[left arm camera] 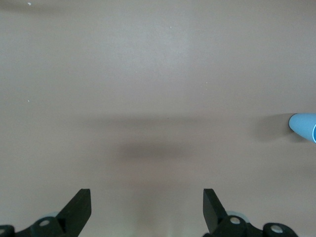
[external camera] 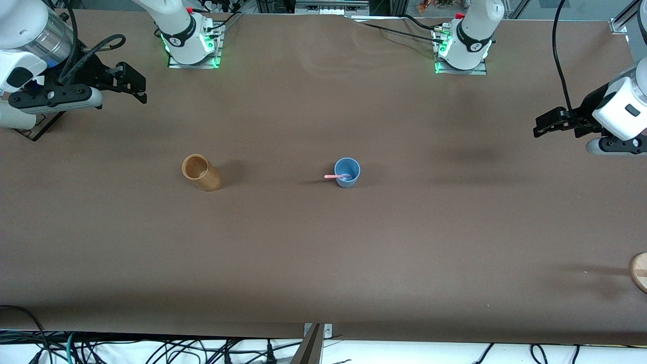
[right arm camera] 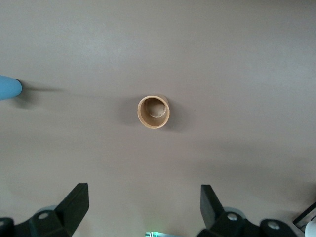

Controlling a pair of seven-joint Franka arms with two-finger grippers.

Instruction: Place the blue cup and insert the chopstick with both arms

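Two arms wait, both up high & well apart from the blue cup (external camera: 347,172). That cup stands upright near the middle of the table (external camera: 323,263). The chopstick (external camera: 337,176) is in the cup, leaning on the rim, its pink end poking out toward the right arm's end of the table.

The left gripper (external camera: 548,124) hangs over the left arm's end of the table, far from the cup. Its fingers (left arm camera: 79,207) are spread wide w/ nothing between them. In the left wrist view only a bit of the cup shows at the edge. The right gripper (external camera: 132,85) hangs over the right arm's end of the table, also far from the cup. Its fingers (right arm camera: 74,205) are spread wide too, holding nothing.

The table is flat, brown & dull, w/ soft dark shadows on it. Black cables (external camera: 151,349) lie by the table edge nearest the front camera.

The cup is round, smooth, light blue. The chopstick is thin & short. A brown wooden cup (external camera: 201,172) stands beside the blue cup, toward the right arm's end, w/ bare table between them. It is round & open on top. A round wooden thing (external camera: 640,271) peeks in at the left arm's end, nearer the front camera than the blue cup.
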